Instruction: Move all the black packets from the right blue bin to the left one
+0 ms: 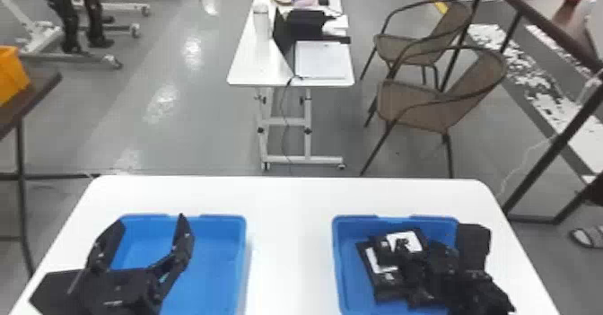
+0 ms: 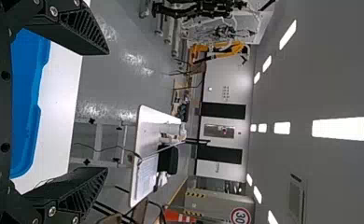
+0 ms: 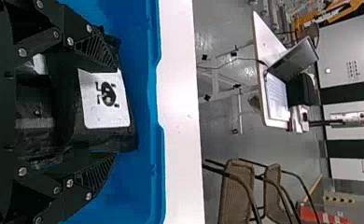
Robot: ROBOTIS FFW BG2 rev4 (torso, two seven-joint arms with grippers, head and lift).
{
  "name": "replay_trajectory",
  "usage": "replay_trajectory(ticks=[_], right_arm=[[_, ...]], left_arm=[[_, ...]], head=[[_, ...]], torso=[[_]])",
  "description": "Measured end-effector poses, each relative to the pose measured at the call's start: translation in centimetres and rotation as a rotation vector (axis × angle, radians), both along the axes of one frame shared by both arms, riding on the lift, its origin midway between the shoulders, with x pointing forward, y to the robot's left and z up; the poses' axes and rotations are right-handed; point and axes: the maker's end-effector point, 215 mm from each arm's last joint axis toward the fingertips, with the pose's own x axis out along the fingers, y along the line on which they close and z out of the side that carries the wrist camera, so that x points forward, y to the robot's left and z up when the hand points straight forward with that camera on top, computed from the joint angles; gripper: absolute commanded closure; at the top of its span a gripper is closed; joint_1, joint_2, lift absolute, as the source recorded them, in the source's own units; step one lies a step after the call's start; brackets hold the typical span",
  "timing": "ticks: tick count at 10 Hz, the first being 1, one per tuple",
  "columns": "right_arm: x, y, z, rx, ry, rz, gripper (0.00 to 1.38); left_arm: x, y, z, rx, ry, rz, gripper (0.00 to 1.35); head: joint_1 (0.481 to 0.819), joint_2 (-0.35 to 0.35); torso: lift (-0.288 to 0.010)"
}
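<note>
Two blue bins rest on the white surface [image 1: 289, 202]: the left bin [image 1: 220, 264] at seven o'clock, the right bin [image 1: 350, 273] at five. The black packets [image 1: 388, 289] lie piled in the right bin, some with white labels. The right gripper [image 1: 428, 238] is there—fingers spread around packets. The left gripper [image 1: 151, 223]—released, fingers wide apart—is over the left bin.
</note>
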Motion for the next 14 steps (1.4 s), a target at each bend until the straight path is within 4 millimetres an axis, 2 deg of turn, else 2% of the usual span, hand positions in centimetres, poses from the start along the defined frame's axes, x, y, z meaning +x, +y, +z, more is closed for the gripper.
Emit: replay_trajectory(ticks=[2, 3, 4, 5, 6, 7, 9, 12, 13, 14], right_arm=[[0.3, 1.0, -0.6, -0.040, 0.022, 0.046, 0.43], [-0.1, 0.9, -1.3, -0.049, 0.052, 0.043, 0.47], [-0.5, 0.8, -2.0, -0.049, 0.081, 0.039, 0.78], [-0.7, 1.0, -2.6, -0.039, 0.102, 0.045, 0.98], [-0.7, 1.5, -2.9, -0.012, 0.104, 0.053, 1.04], [-0.5, 1.8, -2.4, 0.027, 0.083, 0.044, 1.04], [-0.5, 2.2, -0.2, 0.095, 0.027, 0.019, 1.13], [-2.1, 2.9, 2.9, 0.166, -0.031, 0.007, 1.13], [-2.2, 3.8, 5.8, 0.187, -0.070, 0.030, 1.13], [-1.8, 5.6, 9.3, 0.206, -0.118, 0.088, 1.13]], left_arm=[[0.0, 0.0, -0.1, -0.001, 0.004, -0.001, 0.14], [0.0, 0.1, -0.2, -0.004, 0.008, -0.002, 0.14], [0.0, 0.1, -0.3, -0.005, 0.011, -0.004, 0.14], [0.0, 0.0, -0.4, -0.007, 0.013, -0.007, 0.14], [0.0, 0.0, -0.5, -0.009, 0.016, -0.010, 0.14], [0.1, -0.1, -0.5, -0.012, 0.018, -0.013, 0.14], [0.2, -0.2, -0.9, -0.027, 0.031, -0.006, 0.14], [0.7, -0.2, -0.2, -0.073, 0.014, -0.016, 0.14], [1.3, 0.2, 0.4, -0.112, 0.012, -0.011, 0.14], [1.9, 0.5, 0.6, -0.167, 0.018, -0.004, 0.14]], head=[[0.695, 0.023], [0.695, 0.023], [0.695, 0.022], [0.695, 0.022], [0.695, 0.028], [0.695, 0.033], [0.695, 0.035], [0.695, 0.042], [0.695, 0.051], [0.695, 0.078]], torso=[[0.000], [0.000], [0.000], [0.000], [0.000], [0.000], [0.000], [0.000], [0.000], [0.000]])
